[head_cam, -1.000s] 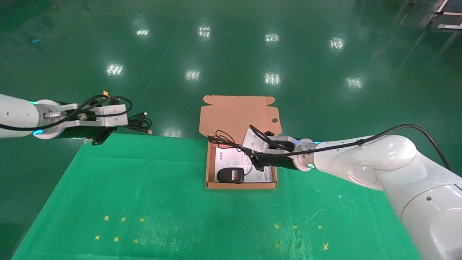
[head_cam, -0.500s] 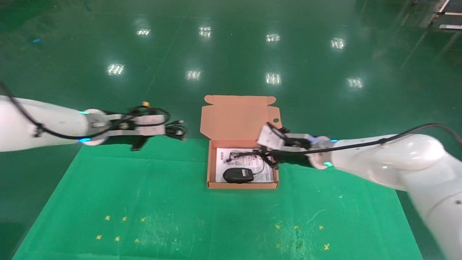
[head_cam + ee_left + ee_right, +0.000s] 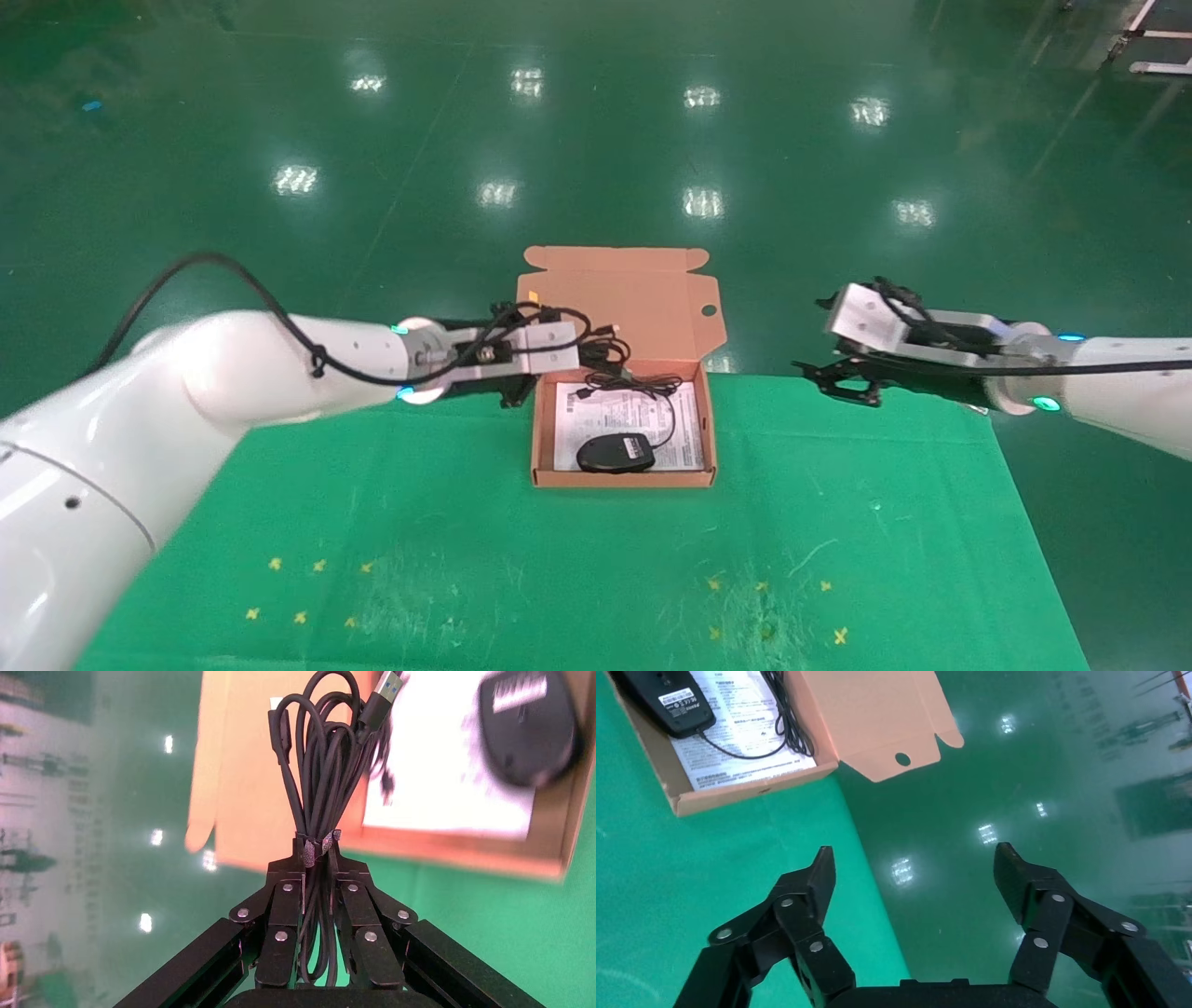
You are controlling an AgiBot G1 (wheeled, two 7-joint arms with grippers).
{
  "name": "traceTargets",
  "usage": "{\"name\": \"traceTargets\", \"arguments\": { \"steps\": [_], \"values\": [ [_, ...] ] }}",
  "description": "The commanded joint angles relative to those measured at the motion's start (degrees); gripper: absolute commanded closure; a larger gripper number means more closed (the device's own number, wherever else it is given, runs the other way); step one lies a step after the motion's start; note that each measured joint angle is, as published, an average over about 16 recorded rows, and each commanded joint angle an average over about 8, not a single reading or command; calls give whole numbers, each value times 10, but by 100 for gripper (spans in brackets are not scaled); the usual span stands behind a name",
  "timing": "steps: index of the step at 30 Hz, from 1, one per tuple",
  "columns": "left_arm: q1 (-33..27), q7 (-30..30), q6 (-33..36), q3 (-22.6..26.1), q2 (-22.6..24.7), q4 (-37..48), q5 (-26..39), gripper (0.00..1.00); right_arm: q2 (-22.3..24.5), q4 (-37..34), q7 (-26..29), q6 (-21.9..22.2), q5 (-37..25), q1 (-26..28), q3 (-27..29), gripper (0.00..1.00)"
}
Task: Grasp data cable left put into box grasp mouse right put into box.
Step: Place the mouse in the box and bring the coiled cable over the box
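Note:
The box (image 3: 622,477) lies open at the far middle of the green table, lid (image 3: 619,298) tilted back. The mouse (image 3: 615,452) lies in it on a white leaflet (image 3: 596,415), its cord (image 3: 652,387) looped behind it. My left gripper (image 3: 582,356) is shut on the data cable (image 3: 607,354) and holds the bundle over the box's far left corner. In the left wrist view the gripper (image 3: 318,857) clamps the bundle (image 3: 316,776), with the mouse (image 3: 527,727) beyond. My right gripper (image 3: 819,377) is open and empty, right of the box; the right wrist view shows it (image 3: 916,860) over the table's far edge.
The green table cloth (image 3: 559,559) carries small yellow cross marks (image 3: 317,565) near the front left and front right. The table's far edge runs just behind the box, with the shiny green floor (image 3: 596,140) beyond it.
My left arm swung right with the data cable from the table's far left corner to the box. My right gripper drew back right out of the box, open, leaving the mouse and cord inside.

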Motion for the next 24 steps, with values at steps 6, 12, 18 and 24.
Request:
{"name": "traceTargets", "arguments": {
  "steps": [6, 12, 18, 24],
  "values": [
    [16, 53, -10, 22, 6, 1, -78, 100, 59, 95, 60, 8, -15, -20, -5, 0],
    [19, 74, -22, 50, 7, -3, -121, 47, 88, 159, 108, 23, -32, -34, -11, 0],
    [21, 77, -31, 62, 9, 3, -142, 0, 100, 186, 124, 30, -40, -41, -14, 0],
    [20, 77, -30, 60, 8, 1, -137, 0, 97, 180, 120, 30, -39, -40, -14, 0]
  ]
}}
